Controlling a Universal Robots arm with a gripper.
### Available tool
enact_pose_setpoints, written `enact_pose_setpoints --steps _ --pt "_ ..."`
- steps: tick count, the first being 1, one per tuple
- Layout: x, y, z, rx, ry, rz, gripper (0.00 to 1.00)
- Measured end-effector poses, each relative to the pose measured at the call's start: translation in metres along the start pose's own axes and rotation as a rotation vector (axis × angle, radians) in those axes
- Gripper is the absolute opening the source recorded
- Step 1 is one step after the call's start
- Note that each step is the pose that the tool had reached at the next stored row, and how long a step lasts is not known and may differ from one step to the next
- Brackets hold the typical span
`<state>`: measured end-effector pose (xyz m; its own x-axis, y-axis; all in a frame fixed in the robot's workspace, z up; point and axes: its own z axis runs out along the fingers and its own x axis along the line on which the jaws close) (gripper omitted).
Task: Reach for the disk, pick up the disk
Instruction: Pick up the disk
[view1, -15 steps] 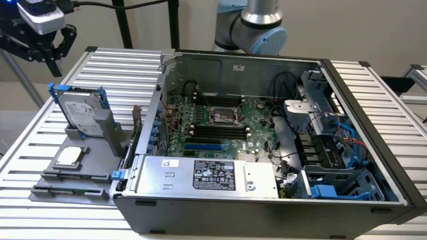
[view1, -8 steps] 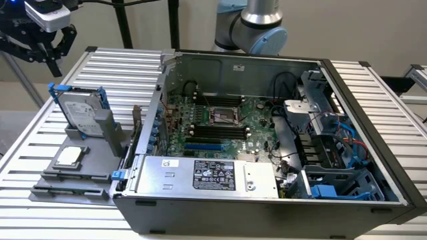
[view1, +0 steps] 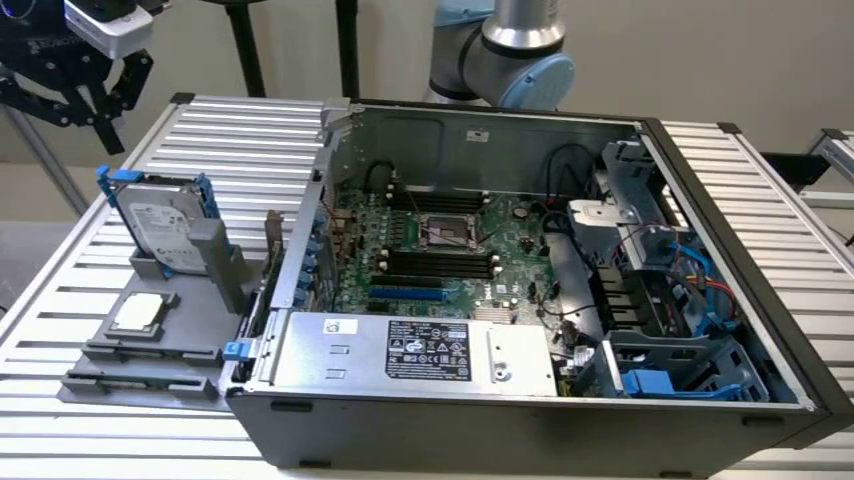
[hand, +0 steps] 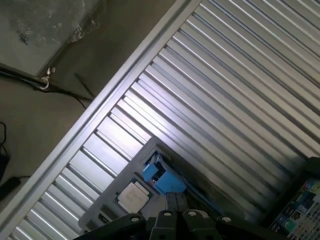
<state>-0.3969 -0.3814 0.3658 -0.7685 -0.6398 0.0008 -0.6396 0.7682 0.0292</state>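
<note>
The disk is standing on edge in its blue bracket, slotted into a grey holder on the bench, just off the exterior view's left of the open PC case. The hand hangs above it, well apart, fingers together, holding nothing.

Disk upright in fixture beside case

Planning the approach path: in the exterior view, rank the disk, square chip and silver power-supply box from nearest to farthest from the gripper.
1. Disk, upright, exterior view's left, just beneath the gripper.
2. Square chip, lying flat in front of the disk.
3. Silver power-supply box, inside the computer case, near the exterior view's middle.
</note>
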Motion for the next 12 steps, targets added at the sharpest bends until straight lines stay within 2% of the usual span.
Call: enact_pose_setpoints --steps 12 --pt "0.0 0.0 0.0001 0.0002 0.0063 -0.217 0.11"
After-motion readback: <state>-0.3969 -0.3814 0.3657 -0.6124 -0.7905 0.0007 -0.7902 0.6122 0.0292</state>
